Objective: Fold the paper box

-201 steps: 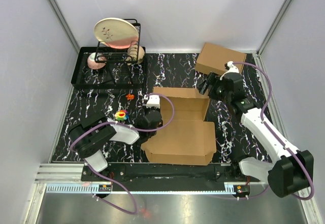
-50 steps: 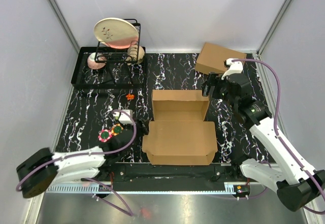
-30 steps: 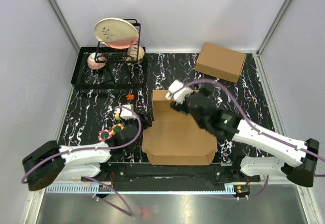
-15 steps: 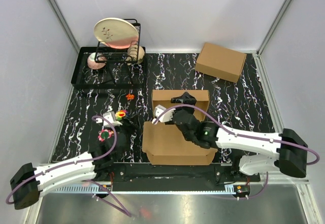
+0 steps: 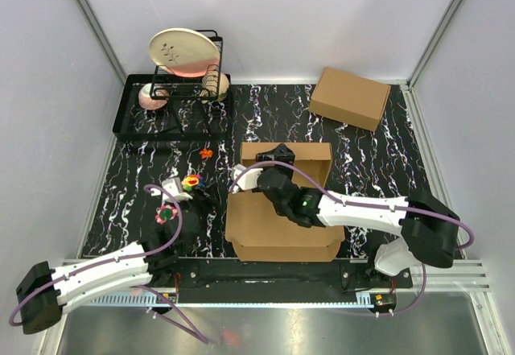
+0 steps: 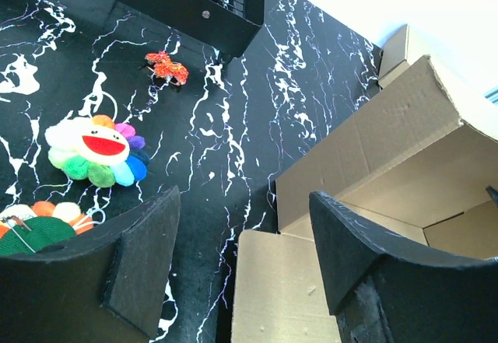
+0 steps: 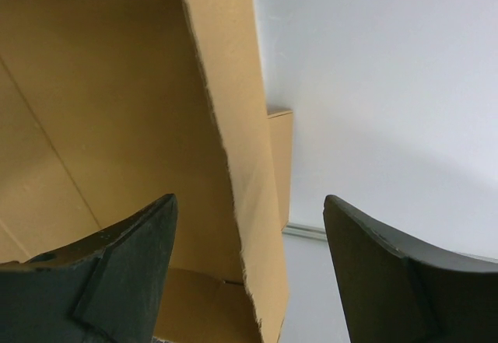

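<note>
The paper box (image 5: pixel 282 214) lies in the middle of the table as a shallow brown tray, its lid panel (image 5: pixel 299 155) standing up at the back. My right gripper (image 5: pixel 278 158) reaches across the tray to its rear left corner. In the right wrist view that gripper (image 7: pixel 249 226) is open, and an upright cardboard panel edge (image 7: pixel 237 164) rises between the fingers without touching them. My left gripper (image 5: pixel 199 200) sits low on the table left of the box. It (image 6: pixel 245 242) is open, with the box's near left flap (image 6: pixel 272 296) below the gap.
A made-up brown box (image 5: pixel 350 97) rests at the back right. A black tray (image 5: pixel 129 117) with a dish rack and plate (image 5: pixel 183 51) stands back left. A rainbow flower toy (image 6: pixel 97 150), a green and pink toy (image 5: pixel 166 212) and a small orange thing (image 6: pixel 166 67) lie left of the box.
My right arm has swung from above the lid down to the box's rear left corner, its jaws narrowing slightly. The left arm pulled back to the left, then stayed still.
</note>
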Robot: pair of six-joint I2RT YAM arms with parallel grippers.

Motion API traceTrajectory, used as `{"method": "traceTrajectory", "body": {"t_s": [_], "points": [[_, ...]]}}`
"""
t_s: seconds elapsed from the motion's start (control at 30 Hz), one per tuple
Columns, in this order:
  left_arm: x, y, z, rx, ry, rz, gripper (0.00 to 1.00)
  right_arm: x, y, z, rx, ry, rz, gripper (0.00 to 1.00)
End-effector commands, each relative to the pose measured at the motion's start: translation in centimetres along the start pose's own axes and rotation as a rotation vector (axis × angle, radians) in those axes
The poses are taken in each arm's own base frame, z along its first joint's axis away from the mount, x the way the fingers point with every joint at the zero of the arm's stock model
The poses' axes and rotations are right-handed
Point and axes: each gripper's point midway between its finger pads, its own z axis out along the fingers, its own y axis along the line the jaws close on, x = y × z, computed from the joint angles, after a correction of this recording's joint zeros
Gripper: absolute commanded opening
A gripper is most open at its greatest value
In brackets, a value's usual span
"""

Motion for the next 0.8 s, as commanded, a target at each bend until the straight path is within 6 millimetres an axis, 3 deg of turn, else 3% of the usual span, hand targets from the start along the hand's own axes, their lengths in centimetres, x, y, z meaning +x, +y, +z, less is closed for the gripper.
{"method": "traceTrajectory", "body": {"t_s": [0.0, 0.1, 0.13, 0.23, 0.4, 0.53, 0.63, 0.73, 0.77], "points": [[-0.4, 0.1, 0.0, -0.007, -0.016, 0.002, 0.70, -1.0, -3.6, 1.2, 0.096, 0.003, 0.063, 0.78], [-0.5, 0.0, -0.1, -0.002, -0.017, 0.006, 0.70, -0.8, -4.0, 1.7, 0.097, 0.022, 0.064, 0.68], [-0.5, 0.0, -0.1, 0.000, -0.015, 0.009, 0.70, -0.7, -4.1, 1.7, 0.098, 0.028, 0.065, 0.58], [-0.8, 0.0, -0.1, 0.002, -0.024, 0.018, 0.70, -0.3, -3.5, 1.7, 0.084, 0.042, 0.055, 0.43], [-1.2, 0.0, -0.2, 0.010, -0.036, 0.024, 0.70, 0.1, -3.2, 1.7, 0.073, 0.052, 0.048, 0.35], [-1.6, -0.2, -0.2, 0.009, -0.040, 0.021, 0.70, 0.0, -3.8, 1.7, 0.082, 0.059, 0.053, 0.19], [-2.4, -0.6, -0.3, 0.001, -0.049, 0.016, 0.70, -0.2, -4.8, 1.5, 0.103, 0.068, 0.061, 0.10], [-4.5, -1.0, -0.5, -0.023, -0.083, 0.008, 0.70, -0.2, -6.3, 1.1, 0.138, 0.082, 0.079, 0.01], [-6.3, -1.8, -0.7, -0.019, -0.107, -0.028, 0.70, -0.1, -6.9, 1.1, 0.151, 0.088, 0.092, 0.00]]}}
